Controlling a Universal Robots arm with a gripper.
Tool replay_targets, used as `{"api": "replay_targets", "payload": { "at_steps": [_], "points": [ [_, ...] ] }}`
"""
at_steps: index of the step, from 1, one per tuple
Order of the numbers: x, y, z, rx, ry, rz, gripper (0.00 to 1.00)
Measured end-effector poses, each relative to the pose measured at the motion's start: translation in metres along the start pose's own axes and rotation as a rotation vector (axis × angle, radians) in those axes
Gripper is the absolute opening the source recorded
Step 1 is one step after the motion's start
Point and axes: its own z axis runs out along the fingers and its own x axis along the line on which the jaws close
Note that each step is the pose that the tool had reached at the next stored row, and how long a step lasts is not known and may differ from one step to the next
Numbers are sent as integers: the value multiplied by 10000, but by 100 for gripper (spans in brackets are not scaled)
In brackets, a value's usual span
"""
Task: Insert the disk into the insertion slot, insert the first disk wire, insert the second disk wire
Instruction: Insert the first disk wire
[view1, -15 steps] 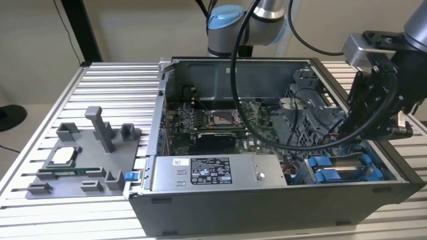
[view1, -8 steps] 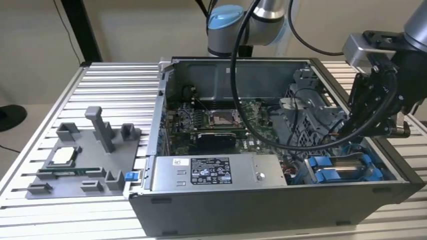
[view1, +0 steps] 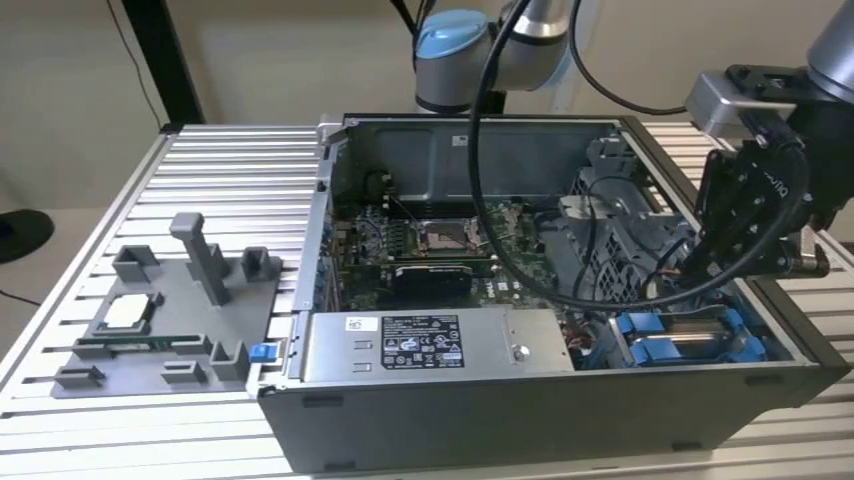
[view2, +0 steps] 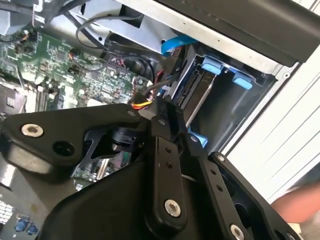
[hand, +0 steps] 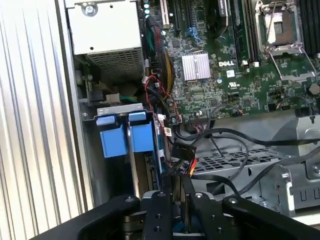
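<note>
Fingers of my gripper (hand: 177, 184) are sitting drawn nearly together, and I am judging that they are pinching the black plug of a disk wire (hand: 182, 151), whose orange and red strands are trailing out beside them. The disk (view1: 697, 336) is lying inside the insertion slot (hand: 92, 155), its silver face showing between blue carrier pieces in the exterior view, so that step is looking done. I am hanging just beside the slot, on the side facing the motherboard (hand: 235, 75), with the plug close against the slot's wall. The disk's long axis is running from the slot's blue tabs (hand: 112, 140) toward me, so the plug is lying off to one side of that line. Whether it is seated I am unable to tell.
</note>
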Motion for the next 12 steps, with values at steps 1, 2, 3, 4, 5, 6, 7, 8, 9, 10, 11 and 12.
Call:
{"api": "replay_targets", "payload": {
  "at_steps": [1,2,3,4,5,6,7,8,9,10,11,12],
  "points": [
    [0,0,0,11,113,-89,0],
    [0,0,0,23,225,-177,0],
    [0,0,0,33,323,-267,0],
    [0,0,2,40,410,-364,0],
    [0,-1,5,47,488,-458,0],
    [0,-1,5,60,573,-568,0],
    [1,-1,6,91,643,-672,0],
    [1,-1,10,140,665,-742,0],
    [1,-1,18,193,664,-785,0],
    [1,-2,25,256,660,-805,0],
    [2,-3,36,290,657,-808,0],
    [2,-6,54,302,655,-809,0]
  ]
}}
